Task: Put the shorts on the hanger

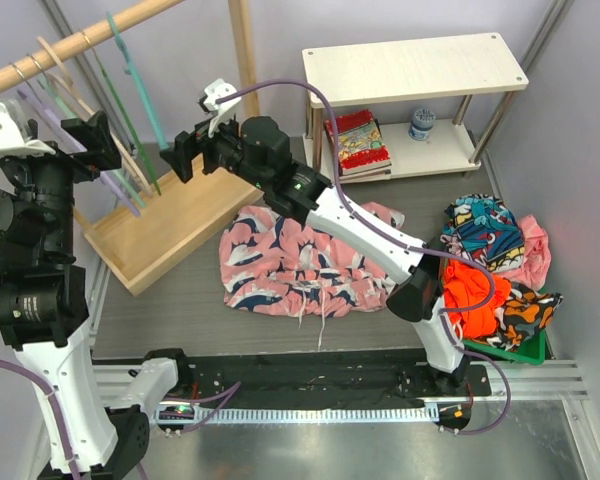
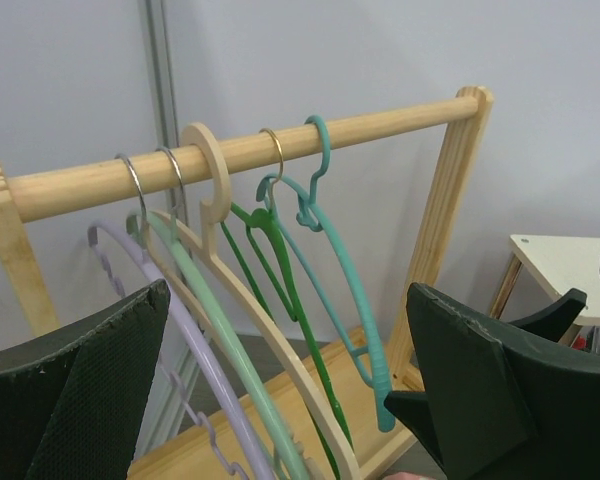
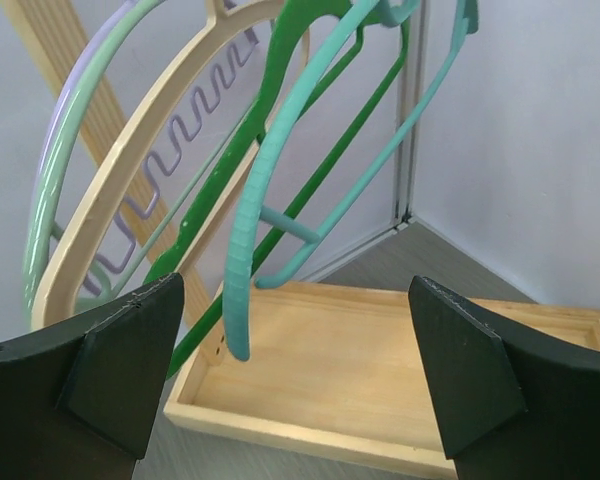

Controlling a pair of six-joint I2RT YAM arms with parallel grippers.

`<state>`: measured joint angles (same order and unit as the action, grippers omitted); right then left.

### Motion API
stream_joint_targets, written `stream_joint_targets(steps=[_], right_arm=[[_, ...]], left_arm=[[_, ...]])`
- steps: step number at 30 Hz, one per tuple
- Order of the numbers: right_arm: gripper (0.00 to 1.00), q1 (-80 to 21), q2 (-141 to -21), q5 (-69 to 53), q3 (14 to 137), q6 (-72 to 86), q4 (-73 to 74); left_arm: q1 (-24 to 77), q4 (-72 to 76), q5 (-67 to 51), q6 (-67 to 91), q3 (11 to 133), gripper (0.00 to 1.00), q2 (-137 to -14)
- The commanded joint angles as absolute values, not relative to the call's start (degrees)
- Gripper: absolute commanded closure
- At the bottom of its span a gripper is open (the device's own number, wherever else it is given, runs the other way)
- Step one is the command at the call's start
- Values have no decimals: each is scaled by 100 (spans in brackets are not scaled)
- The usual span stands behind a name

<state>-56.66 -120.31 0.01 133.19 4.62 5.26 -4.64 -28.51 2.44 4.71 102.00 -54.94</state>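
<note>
The pink shorts (image 1: 300, 265) with navy and white shapes lie spread flat on the table in the top external view. The teal hanger (image 1: 145, 100) hangs by its hook from the wooden rod, at the right end of the row. My right gripper (image 1: 176, 155) is open, level with the hanger's lower end. In the right wrist view that gripper (image 3: 297, 285) has the teal hanger's ribbed arm tip (image 3: 242, 290) between its fingers, untouched. My left gripper (image 1: 100, 140) is open on the rack's left side. In its own view that gripper (image 2: 288, 290) faces the row of hangers.
A lilac, a pale mint, a wooden and a dark green hanger (image 2: 280, 270) share the rod (image 1: 80, 45) over a wooden base tray (image 1: 180, 225). A white shelf (image 1: 410, 65) stands at the back. A green bin (image 1: 510, 345) at the right holds an orange-red garment (image 1: 470, 290) and a turquoise cloth (image 1: 485, 230).
</note>
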Motion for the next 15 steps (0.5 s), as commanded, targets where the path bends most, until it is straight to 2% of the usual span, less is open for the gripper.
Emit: stream_joint_targets(steps=[1, 15], right_arm=[[0, -5722, -12216, 579, 13746, 308, -193], [13, -5774, -12691, 677, 13922, 150, -387]], left_arm=[[-518, -2575, 88, 685, 10072, 0, -5458], [-641, -2549, 70, 721, 9879, 0, -5370]])
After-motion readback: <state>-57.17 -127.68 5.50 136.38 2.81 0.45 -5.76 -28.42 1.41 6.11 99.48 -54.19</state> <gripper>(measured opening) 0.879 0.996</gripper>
